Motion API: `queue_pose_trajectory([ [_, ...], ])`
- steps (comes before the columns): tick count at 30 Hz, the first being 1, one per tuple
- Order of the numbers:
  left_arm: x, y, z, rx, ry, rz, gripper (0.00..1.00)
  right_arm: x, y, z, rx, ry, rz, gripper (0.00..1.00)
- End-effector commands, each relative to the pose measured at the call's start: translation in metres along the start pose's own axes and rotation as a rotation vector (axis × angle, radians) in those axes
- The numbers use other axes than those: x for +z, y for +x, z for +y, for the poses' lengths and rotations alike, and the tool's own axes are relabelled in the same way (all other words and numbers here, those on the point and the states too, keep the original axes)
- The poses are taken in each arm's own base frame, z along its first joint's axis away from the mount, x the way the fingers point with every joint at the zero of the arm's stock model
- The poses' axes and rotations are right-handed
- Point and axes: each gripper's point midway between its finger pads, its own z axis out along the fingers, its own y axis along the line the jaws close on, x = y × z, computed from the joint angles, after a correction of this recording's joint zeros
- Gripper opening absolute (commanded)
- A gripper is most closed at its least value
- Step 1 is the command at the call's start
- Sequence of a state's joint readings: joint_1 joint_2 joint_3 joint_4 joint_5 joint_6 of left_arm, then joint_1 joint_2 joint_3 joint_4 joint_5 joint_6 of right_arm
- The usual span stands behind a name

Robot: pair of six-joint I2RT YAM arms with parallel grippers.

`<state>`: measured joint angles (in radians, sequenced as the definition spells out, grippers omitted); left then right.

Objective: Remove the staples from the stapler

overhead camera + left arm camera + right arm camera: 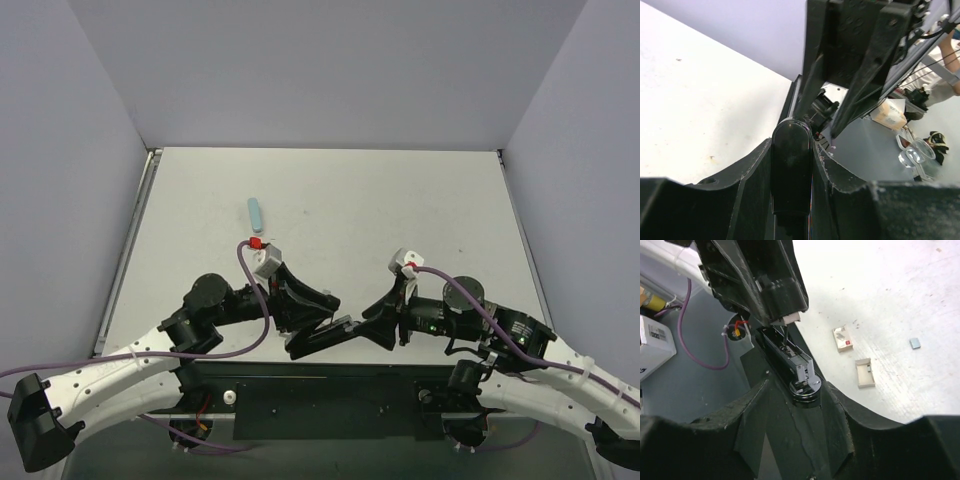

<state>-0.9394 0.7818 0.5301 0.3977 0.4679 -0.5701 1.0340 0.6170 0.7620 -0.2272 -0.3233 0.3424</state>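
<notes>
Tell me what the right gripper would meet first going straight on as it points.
The right gripper would first meet the stapler's near end; straight beyond, it would meet the left gripper, clamped on the stapler's far end. Gap looks short, depth unclear.

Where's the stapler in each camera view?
Top external: stapler low centre.
Left wrist: bottom centre, rounded black end.
Right wrist: centre, pale metal strip showing.
Shared landmark: white table, left in left wrist, right in right wrist.

Light: even, diffuse, from above; soft shadows. Bright worktop, near blown-out in wrist views. Near black parts underexposed, blurred. Faint sheen on stapler. Top view sharp.
</notes>
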Motion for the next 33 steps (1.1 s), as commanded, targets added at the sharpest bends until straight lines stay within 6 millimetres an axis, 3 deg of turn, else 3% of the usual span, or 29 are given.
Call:
queue_pose_trajectory([
  [1,0.004,-0.050,-0.008,0.080,-0.028,-0.139,0.00,-0.014,-0.030,-0.007,-0.049,0.084,-0.067,0.41],
  [3,0.005,-0.051,-0.001,0.085,-0.064,-0.141,0.00,-0.018,-0.038,-0.015,-0.048,0.142,-0.092,0.41],
  [5,0.006,-0.052,0.005,0.092,-0.094,-0.140,0.00,-0.019,-0.045,-0.024,-0.039,0.202,-0.114,0.33],
  [10,0.012,-0.054,0.024,0.103,-0.173,-0.140,0.00,-0.013,-0.058,-0.045,-0.009,0.331,-0.147,0.00],
  [23,0.027,-0.068,0.059,0.130,-0.285,-0.156,0.00,0.029,-0.072,-0.078,0.040,0.452,-0.169,0.00],
  [33,0.033,-0.074,0.086,0.100,-0.305,-0.188,0.00,0.056,-0.078,-0.110,0.161,0.429,-0.194,0.00],
])
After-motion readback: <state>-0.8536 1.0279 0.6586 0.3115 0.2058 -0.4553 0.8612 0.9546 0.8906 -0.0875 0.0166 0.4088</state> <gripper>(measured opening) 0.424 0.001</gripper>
